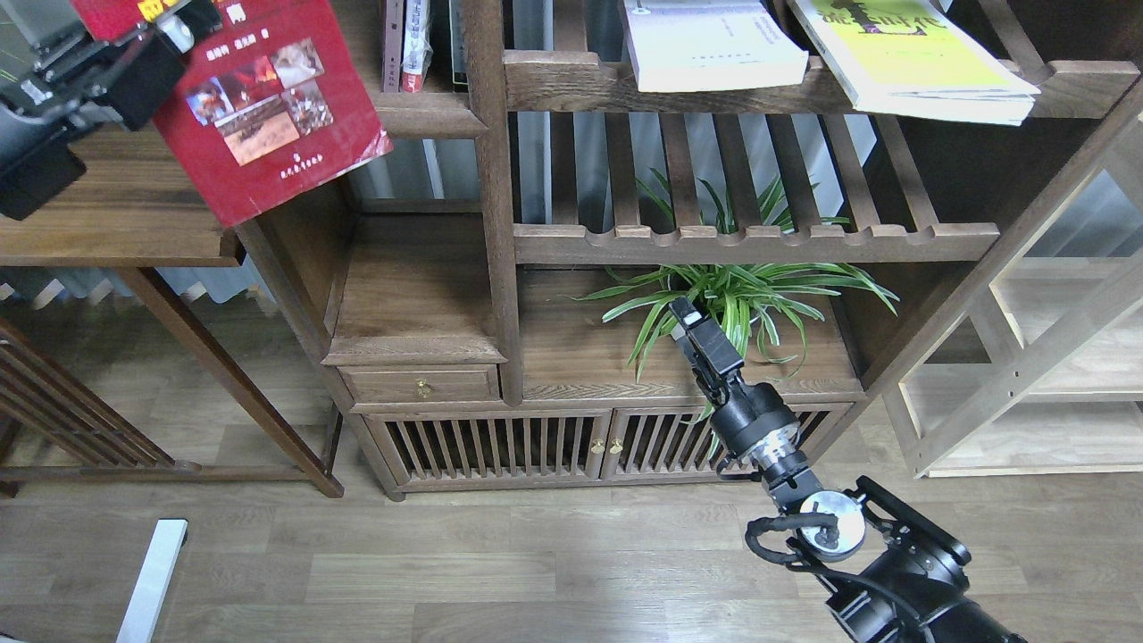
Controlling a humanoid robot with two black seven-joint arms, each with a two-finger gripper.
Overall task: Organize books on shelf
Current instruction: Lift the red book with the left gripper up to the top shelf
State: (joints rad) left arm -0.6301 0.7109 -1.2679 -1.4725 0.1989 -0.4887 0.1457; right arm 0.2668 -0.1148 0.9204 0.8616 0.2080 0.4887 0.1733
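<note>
left fingers (165, 27) clamp the dark red book (268, 116) at eleven o'clock beside the shelf (420, 114), unshelved; white book (710, 45) and yellow-green book (911, 58) remain; right fingers (692, 323) empty, whether open or closed unreadable.

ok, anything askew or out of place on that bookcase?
Yes. The white book and the yellow-green book lie flat on the top slatted rack, both jutting past its front edge, the yellow-green one skewed. The red book is off any shelf, tilted in the left end effector.
</note>
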